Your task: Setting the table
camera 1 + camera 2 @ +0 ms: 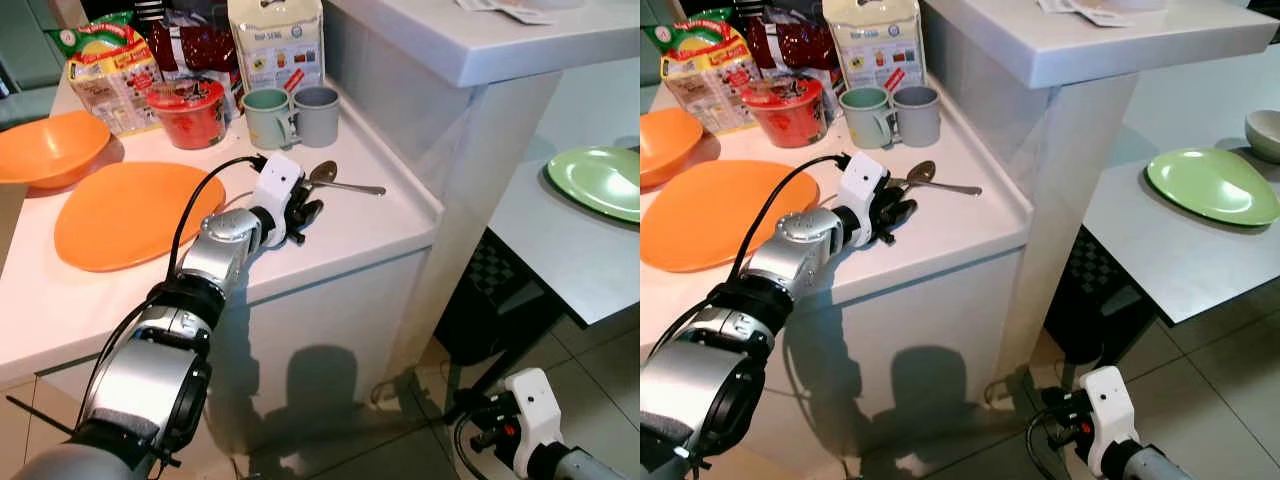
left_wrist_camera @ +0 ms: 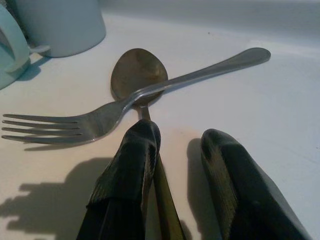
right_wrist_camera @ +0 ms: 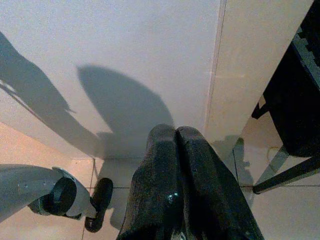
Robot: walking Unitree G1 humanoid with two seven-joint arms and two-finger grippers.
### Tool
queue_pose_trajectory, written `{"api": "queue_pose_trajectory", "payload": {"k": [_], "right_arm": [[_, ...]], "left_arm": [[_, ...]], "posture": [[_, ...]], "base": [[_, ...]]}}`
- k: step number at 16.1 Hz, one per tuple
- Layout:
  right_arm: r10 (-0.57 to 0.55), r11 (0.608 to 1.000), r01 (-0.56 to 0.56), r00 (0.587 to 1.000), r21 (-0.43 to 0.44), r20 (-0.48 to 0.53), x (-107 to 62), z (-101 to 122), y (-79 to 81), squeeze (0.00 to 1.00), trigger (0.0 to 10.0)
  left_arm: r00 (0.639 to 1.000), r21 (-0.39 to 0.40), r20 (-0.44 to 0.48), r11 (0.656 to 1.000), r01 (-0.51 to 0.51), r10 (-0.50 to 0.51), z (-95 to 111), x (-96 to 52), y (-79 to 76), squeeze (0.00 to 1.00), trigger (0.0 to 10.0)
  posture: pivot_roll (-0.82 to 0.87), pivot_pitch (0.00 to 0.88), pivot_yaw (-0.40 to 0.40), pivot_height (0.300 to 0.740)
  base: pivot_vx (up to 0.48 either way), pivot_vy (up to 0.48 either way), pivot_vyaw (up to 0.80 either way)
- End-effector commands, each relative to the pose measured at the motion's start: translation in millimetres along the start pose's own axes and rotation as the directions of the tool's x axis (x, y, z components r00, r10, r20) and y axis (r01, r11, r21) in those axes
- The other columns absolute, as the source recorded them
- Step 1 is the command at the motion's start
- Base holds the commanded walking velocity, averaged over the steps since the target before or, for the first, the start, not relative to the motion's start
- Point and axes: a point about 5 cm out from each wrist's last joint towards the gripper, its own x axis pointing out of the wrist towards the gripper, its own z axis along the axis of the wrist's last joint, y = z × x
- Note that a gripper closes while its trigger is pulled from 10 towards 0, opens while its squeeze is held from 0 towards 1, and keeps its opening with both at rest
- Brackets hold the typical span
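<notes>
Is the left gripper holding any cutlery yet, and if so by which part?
Nothing held yet. The left gripper is open on the counter, its fingers straddling the spoon handle, not closed on it. The fork lies across the spoon bowl. The right gripper hangs shut, holding nothing.

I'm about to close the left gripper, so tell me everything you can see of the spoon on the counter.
The spoon is plain dull metal and lies flat on the white counter with its bowl facing up, near the two mugs. A fork lies crosswise on top of it, its handle crossing the lower edge of the bowl. The spoon's handle runs back between the open fingers of the left gripper, close against one finger; whether they touch is unclear.
</notes>
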Motion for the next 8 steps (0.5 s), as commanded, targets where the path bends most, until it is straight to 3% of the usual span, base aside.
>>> {"api": "queue_pose_trajectory", "payload": {"k": [1,8], "right_arm": [[-0.018,1.0,0.018,1.0,0.002,0.001,-4.1,1.3,-2.6,0.0,10.0],[-0.012,1.0,0.012,1.0,0.004,-0.008,-2.6,1.5,-1.1,0.0,10.0]], "left_arm": [[0.999,-0.006,-0.037,1.0,-0.01,0.01,-8.5,-1.0,2.1,0.0,10.0],[0.999,-0.077,-0.021,0.996,0.033,-0.035,-32.7,-16.7,2.0,0.0,10.0]], "posture": [[-0.15,0.074,0.052,0.74],[-0.12,0.08,0.051,0.74]], "base": [[0.0,0.0,0.0],[0.0,0.0,0.0]]}}
